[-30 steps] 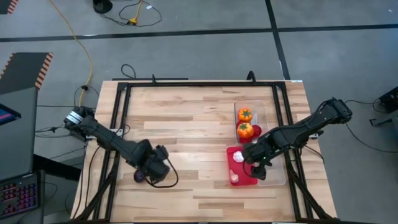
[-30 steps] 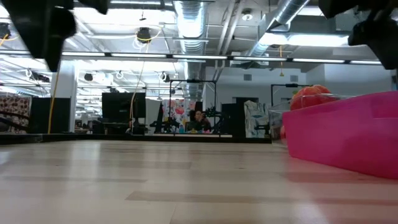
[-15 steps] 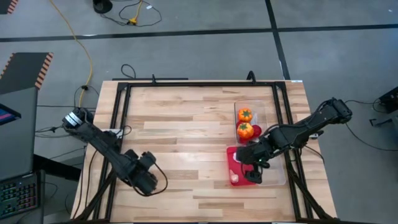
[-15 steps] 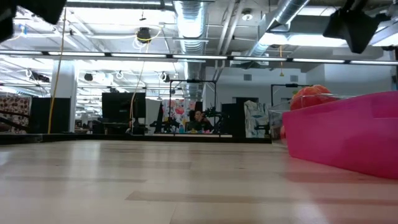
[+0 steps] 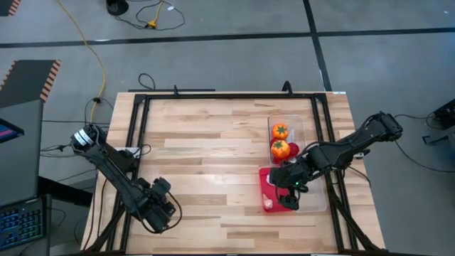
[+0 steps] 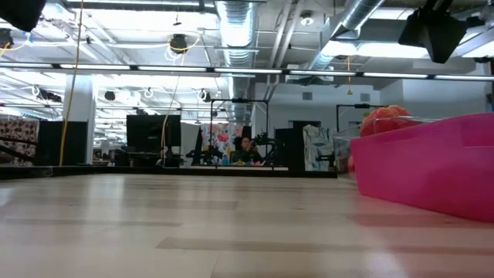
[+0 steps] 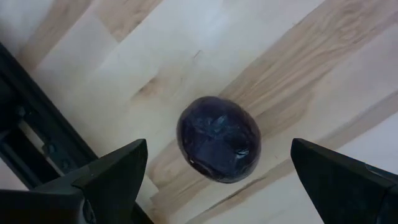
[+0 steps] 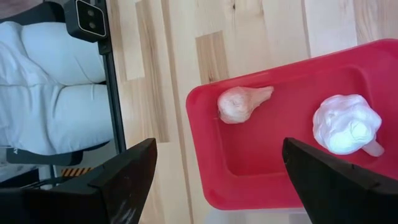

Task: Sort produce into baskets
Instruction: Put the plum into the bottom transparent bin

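A dark purple ball (image 7: 217, 138) lies on the wooden table near its near left corner. My left gripper (image 5: 158, 208) hangs above it, pointing down and open, one finger on either side and clear of it; in the high view the gripper hides the ball. My right gripper (image 5: 288, 186) stands open above the red basket (image 5: 264, 190), slanting down. Two white garlic bulbs (image 8: 242, 102) (image 8: 345, 124) lie on that basket's floor (image 8: 280, 149). Two orange pieces (image 5: 280, 131) (image 5: 280, 148) and some red ones (image 5: 293, 149) sit in a clear basket (image 5: 298, 126) just beyond it.
A black metal frame (image 5: 135, 142) runs along the table's edges, close beside the purple ball (image 7: 37, 106). In the low view the red basket (image 6: 432, 170) fills the right side. Something white, perhaps a seated person's legs (image 8: 50, 93), shows past the table's near edge.
My left gripper has swung toward the table's near left corner, come down a little and rolled about its own line; it now stands over the purple ball, which lay beside it before. My right gripper has tipped slightly over the red basket. Both have stayed open.
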Motion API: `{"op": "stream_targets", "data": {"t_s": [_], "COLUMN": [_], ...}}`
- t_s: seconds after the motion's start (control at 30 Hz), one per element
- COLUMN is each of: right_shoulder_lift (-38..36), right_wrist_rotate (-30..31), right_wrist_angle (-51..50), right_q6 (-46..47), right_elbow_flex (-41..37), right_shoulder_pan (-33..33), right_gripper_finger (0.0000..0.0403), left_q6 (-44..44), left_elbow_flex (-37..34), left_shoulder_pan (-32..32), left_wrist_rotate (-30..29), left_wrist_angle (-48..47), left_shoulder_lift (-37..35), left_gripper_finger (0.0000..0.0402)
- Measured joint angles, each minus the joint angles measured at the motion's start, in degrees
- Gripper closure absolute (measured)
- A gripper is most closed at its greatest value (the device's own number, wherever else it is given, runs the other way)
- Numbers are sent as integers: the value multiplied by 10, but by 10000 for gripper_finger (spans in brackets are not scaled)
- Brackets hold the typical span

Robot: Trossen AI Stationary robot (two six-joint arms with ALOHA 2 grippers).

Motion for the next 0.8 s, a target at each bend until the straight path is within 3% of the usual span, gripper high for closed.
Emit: {"op": "stream_targets", "data": {"t_s": [0.3,0.8], "right_shoulder_lift": [0,0], "right_wrist_rotate": [0,0], "right_wrist_angle": [2,3], "right_q6": [0,0], "right_elbow_flex": [0,0], "right_shoulder_pan": [0,0], "right_gripper_finger": [28,28], "left_q6": [-15,-23], "left_elbow_flex": [-42,-89], "left_shoulder_pan": [-10,-10], "left_wrist_rotate": [7,16], "left_wrist_angle": [78,126], "left_shoulder_lift": [25,28], "left_gripper_finger": [17,17]}}
